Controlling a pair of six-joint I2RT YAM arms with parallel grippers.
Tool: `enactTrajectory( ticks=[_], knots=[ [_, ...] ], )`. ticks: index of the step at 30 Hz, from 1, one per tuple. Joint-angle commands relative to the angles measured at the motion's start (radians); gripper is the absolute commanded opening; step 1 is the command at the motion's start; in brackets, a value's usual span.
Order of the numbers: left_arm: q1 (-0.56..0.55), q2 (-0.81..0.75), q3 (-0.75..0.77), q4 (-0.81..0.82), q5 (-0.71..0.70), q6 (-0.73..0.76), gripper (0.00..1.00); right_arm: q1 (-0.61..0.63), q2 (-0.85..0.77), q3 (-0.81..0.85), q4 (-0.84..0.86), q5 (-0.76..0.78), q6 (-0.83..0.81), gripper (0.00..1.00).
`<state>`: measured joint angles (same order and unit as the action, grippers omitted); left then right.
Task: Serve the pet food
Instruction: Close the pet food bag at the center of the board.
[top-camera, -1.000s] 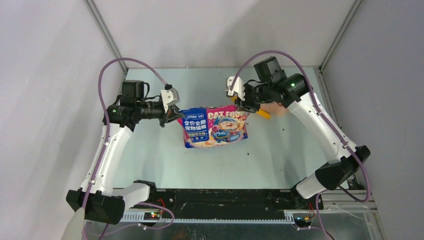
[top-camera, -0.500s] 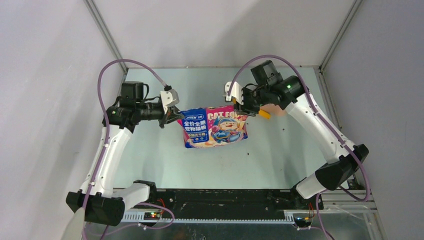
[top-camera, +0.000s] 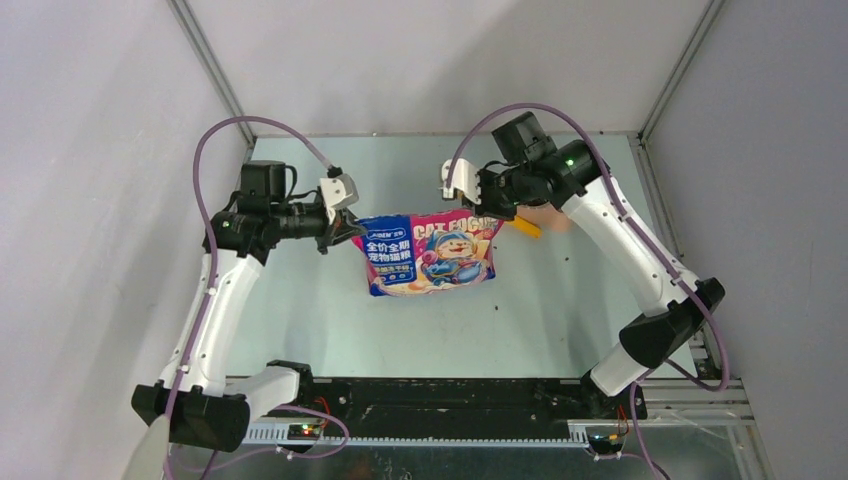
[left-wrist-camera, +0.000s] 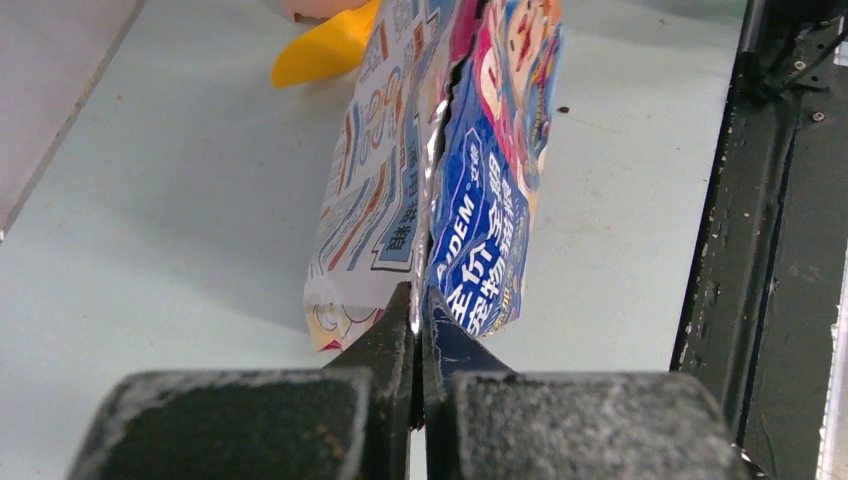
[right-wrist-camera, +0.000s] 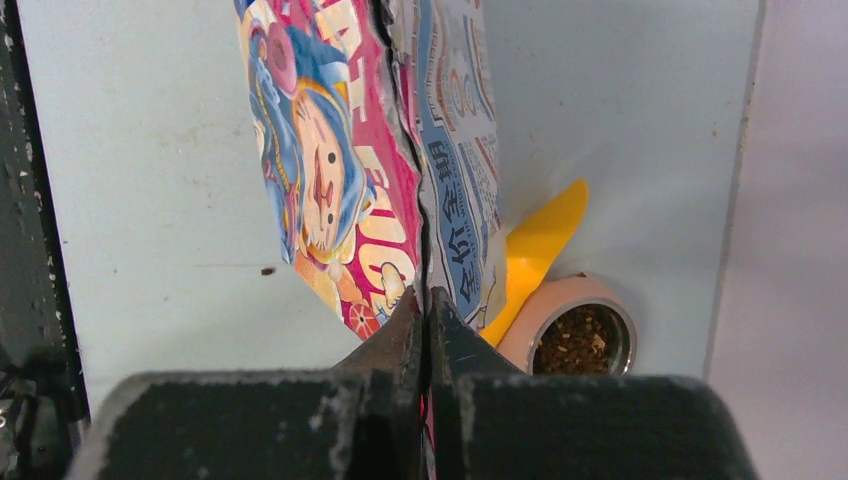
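Okay, right gripper has crept left this last second, now pinching the bag corner. Left gripper clamps the opposite corner, unmoved. Pet food sits in the pink bowl beside the yellow scoop. I'd guess it's served and I'm just repositioning the bag.

White arm links, black joints and purple cables — scuffed black jaws, small green lights.

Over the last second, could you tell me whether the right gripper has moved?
Yes: the right gripper, shut on the bag, shifted slightly left, away from the stationary yellow scoop.
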<state>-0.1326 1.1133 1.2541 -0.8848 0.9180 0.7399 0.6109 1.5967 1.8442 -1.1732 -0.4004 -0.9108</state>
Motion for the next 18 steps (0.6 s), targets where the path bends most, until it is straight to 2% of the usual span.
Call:
enactTrajectory(
  ticks=[1, 6, 9, 10, 11, 13, 15, 18],
  knots=[
    [0.017, -0.024, 0.111, 0.063, -0.023, -0.089, 0.00, 0.032, -0.014, 0.141, -0.116, 0.160, -0.050, 0.00],
    [0.012, -0.016, 0.163, 0.071, 0.014, -0.139, 0.00, 0.070, 0.025, 0.225, -0.180, 0.228, -0.050, 0.00],
    [-0.010, -0.013, 0.178, 0.049, 0.020, -0.138, 0.00, 0.063, 0.047, 0.271, -0.205, 0.134, -0.036, 0.01],
    [-0.015, -0.013, 0.178, 0.044, 0.021, -0.137, 0.00, 0.062, 0.048, 0.269, -0.201, 0.109, -0.023, 0.08],
    [-0.024, -0.013, 0.177, 0.039, 0.022, -0.137, 0.00, 0.062, 0.046, 0.261, -0.180, 0.056, -0.016, 0.23],
    [-0.034, -0.016, 0.173, 0.029, 0.024, -0.135, 0.00, 0.075, 0.028, 0.204, -0.110, 0.001, 0.013, 0.41],
    [-0.038, -0.021, 0.166, 0.024, 0.029, -0.133, 0.00, 0.098, -0.004, 0.108, -0.003, 0.005, 0.046, 0.50],
    [-0.039, -0.027, 0.156, 0.020, 0.037, -0.131, 0.00, 0.135, -0.035, -0.021, 0.136, 0.046, 0.083, 0.55]
  ],
)
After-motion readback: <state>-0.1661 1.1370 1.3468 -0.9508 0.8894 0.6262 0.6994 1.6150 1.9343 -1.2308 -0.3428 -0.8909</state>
